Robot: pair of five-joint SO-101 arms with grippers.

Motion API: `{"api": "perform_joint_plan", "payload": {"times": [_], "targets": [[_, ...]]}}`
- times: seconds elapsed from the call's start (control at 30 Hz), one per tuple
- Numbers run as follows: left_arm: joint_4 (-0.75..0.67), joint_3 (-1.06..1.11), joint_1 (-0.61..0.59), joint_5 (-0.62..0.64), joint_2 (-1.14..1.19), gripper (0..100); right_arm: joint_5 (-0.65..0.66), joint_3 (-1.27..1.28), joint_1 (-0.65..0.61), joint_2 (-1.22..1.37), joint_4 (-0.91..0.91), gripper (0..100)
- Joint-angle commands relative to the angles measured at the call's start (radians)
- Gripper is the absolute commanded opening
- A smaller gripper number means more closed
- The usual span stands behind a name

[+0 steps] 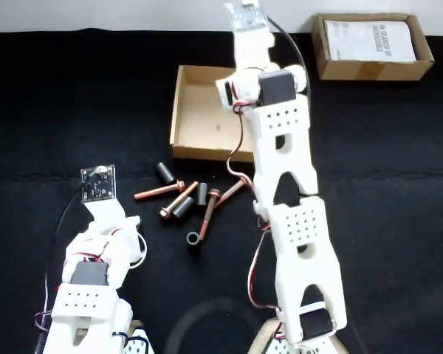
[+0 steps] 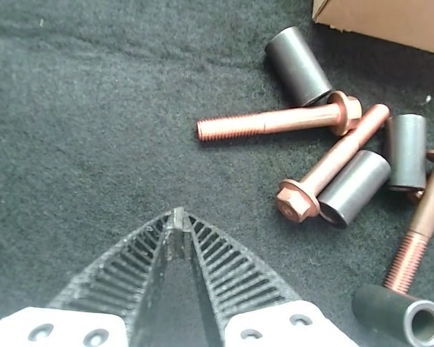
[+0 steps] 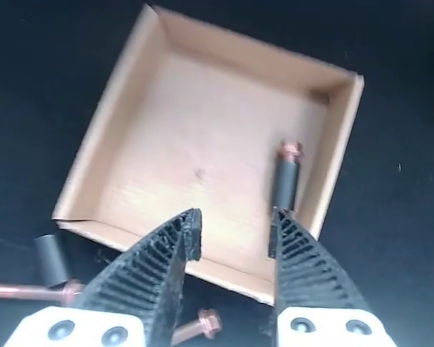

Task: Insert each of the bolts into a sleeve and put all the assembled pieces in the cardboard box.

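In cardboard box [image 3: 105, 130], assembled piece [image 3: 286, 181] under parted right end effector [image 3: 235, 233], perhaps touching wall.

Black mat [image 1: 59, 110], far box [image 1: 373, 71] holding leaflet [image 1: 369, 40]

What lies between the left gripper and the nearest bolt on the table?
Only bare black mat: in the left wrist view the shut left gripper sits apart from the nearest bolt.

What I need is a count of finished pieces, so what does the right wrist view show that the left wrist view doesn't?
Right wrist view: inside the cardboard box, one assembled piece, beyond the open right gripper. Left wrist view: the shut left gripper and three further sleeves. Both: the box's outer wall, a sleeve beside it, a bolt.
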Motion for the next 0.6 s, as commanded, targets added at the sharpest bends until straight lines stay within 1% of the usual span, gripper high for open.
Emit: {"api": "perform_joint_plan", "payload": {"times": [0.0,0.4,0.57], "targets": [[-0.011,-0.002,-0.005,0.000,-0.015,1,-0.009,0.099,-0.067,-0.249,0.012,12.5],[-0.009,-0.002,-0.005,0.000,-0.015,1,-0.009,1.000,-0.344,-0.997,0.008,12.5],[-0.009,-0.002,-0.005,0.000,-0.015,1,-0.009,1.369,-0.414,-1.225,0.005,12.5]]}}
